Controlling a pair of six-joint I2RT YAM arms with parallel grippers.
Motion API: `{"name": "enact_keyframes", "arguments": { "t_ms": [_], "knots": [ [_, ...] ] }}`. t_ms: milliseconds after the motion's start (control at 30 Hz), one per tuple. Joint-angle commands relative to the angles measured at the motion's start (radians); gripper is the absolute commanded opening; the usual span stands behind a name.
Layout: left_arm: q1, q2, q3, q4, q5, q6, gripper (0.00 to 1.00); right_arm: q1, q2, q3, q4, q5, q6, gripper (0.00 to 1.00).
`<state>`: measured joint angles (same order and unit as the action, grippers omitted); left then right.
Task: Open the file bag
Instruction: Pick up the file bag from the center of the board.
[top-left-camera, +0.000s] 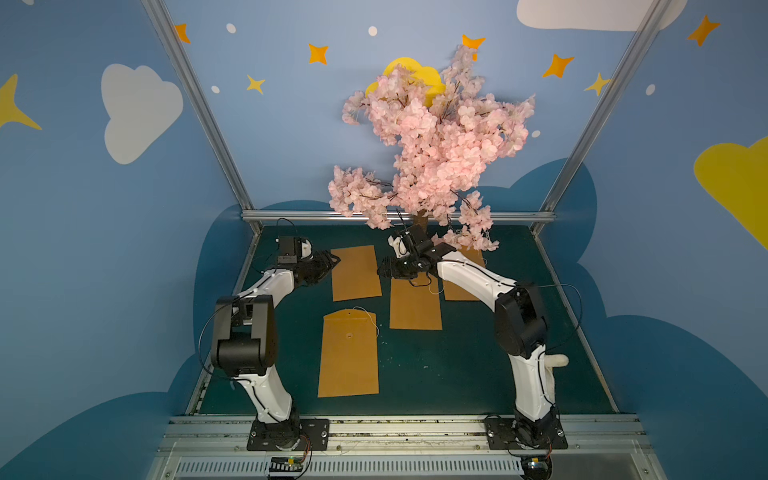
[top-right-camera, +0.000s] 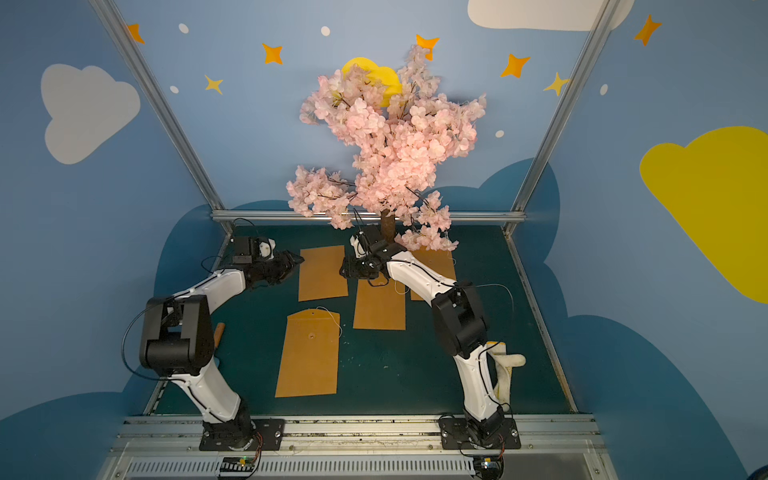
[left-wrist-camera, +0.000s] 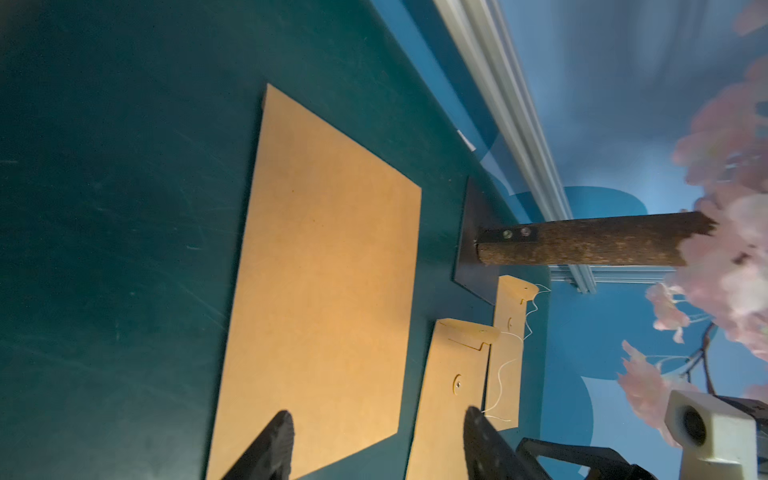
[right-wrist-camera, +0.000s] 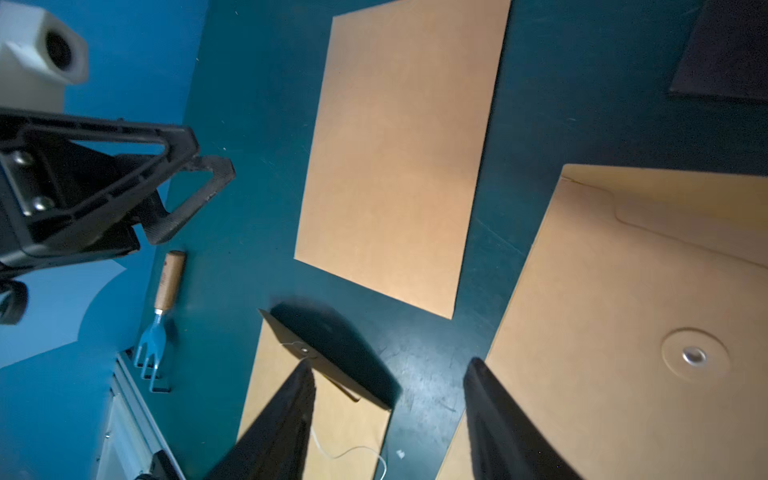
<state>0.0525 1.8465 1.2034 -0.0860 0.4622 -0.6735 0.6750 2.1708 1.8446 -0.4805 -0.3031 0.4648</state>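
Nearest the arm bases, one file bag (top-left-camera: 348, 357) lies with its flap folded back and a loose string (right-wrist-camera: 361, 448) trailing on the desk (top-left-camera: 478, 365); a hand sweeping low could hook that string and drag the bag. Further in, the right hand (right-wrist-camera: 388, 365), released and gripping nothing, hangs above the far end of the middle file bag (top-left-camera: 415, 307), whose flap looks already lifted. The left hand (left-wrist-camera: 378, 413), likewise released and empty, sits just beside the far-left file bag (top-left-camera: 356, 272). That bag shows only a blank face, so its flap is probably underneath, and pinching so flat a sheet may merely shove it along the desk or into its neighbour. The two hands are near each other and could clash. The far-right file bag (left-wrist-camera: 508, 353) lies partly under the right arm, near the blossom tree (top-left-camera: 436, 137), whose low branches could snag the wrist. Counted: four file bags, two hands, one garden fork (right-wrist-camera: 168, 282), one pale soft thing (top-right-camera: 509, 361), one tree
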Motion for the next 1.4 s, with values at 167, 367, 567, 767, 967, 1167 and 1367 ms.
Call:
{"name": "enact_keyframes", "arguments": {
  "t_ms": [167,367,567,767,967,1167,1367],
  "knots": [
    [0.004,0.180,0.160,-0.121,-0.039,0.094,0.64,-0.015,0.219,0.264,-0.122,-0.121,-0.072,0.62],
    [-0.004,0.244,0.223,-0.174,-0.063,0.120,0.64,-0.021,0.307,0.340,-0.114,-0.132,-0.059,0.63],
    [-0.013,0.271,0.259,-0.237,-0.123,0.155,0.64,-0.025,0.343,0.355,-0.102,-0.125,-0.042,0.63],
    [-0.030,0.296,0.273,-0.256,-0.139,0.175,0.64,-0.035,0.361,0.349,-0.119,-0.111,-0.033,0.63],
    [-0.063,0.344,0.321,-0.294,-0.151,0.192,0.64,-0.042,0.383,0.350,-0.107,-0.149,-0.024,0.63],
    [-0.068,0.339,0.308,-0.285,-0.137,0.184,0.64,-0.048,0.415,0.348,-0.064,-0.240,0.023,0.63],
    [-0.068,0.354,0.294,-0.270,-0.112,0.174,0.63,-0.054,0.404,0.286,0.028,-0.308,0.070,0.62]
  ]
}}
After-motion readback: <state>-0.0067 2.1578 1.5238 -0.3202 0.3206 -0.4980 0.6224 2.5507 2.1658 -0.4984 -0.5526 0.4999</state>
